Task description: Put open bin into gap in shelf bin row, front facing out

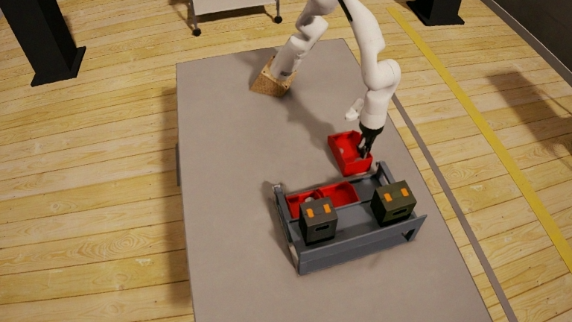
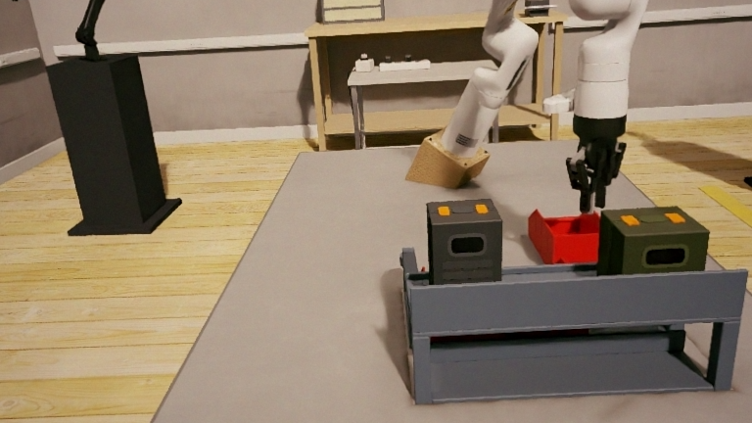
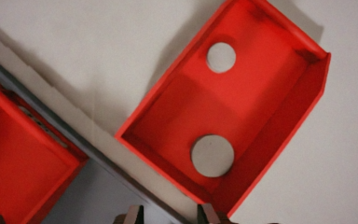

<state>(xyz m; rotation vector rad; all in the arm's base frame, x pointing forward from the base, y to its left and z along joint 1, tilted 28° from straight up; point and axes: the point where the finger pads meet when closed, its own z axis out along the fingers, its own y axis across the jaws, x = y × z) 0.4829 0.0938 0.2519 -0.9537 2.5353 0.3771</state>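
The red open bin (image 1: pixel 349 152) lies on the grey table just behind the shelf's right end. It also shows in the exterior view (image 2: pixel 564 235) and in the wrist view (image 3: pixel 224 107), with two grey round parts (image 3: pixel 213 155) in it. My gripper (image 1: pixel 363 150) points down at the bin's corner nearest the shelf. Its fingers stand partly open; the right fingertip is above the bin and nothing is held. The grey shelf (image 1: pixel 350 221) holds two red bins (image 1: pixel 322 198) on its left side. The gap (image 1: pixel 372 185) is at its right end.
Two dark boxes with orange tabs (image 1: pixel 318 220) (image 1: pixel 392 201) stand on the shelf's upper board. The shelf's edge (image 3: pixel 70 140) and a neighbouring red bin (image 3: pixel 33 163) lie at the wrist view's left. The arm's wooden base (image 1: pixel 272 82) sits at the table's far side.
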